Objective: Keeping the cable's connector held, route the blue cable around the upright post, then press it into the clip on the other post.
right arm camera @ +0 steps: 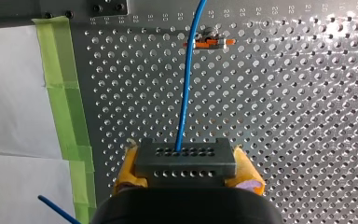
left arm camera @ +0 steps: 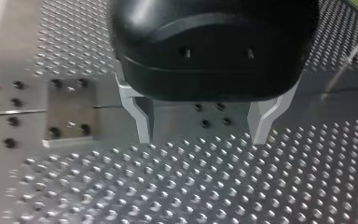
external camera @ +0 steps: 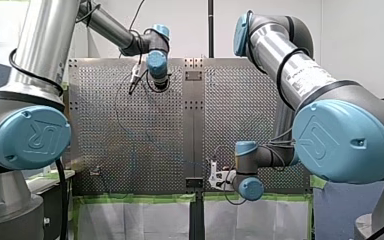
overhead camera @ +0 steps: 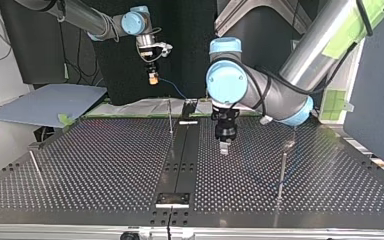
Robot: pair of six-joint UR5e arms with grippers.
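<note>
Clip (right arm camera: 210, 43) partly behind blue cable (right arm camera: 184, 98)

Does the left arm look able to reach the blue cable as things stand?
Likely yes: the left end effector is open and empty above the table. The cable runs free from the connector in the right end effector, with a thin post and the clip nearby.

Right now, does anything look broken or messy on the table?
Nothing stands out. My right gripper holds the connector squarely, the blue cable runs out of it unkinked, and my left gripper hangs open over the table.
</note>
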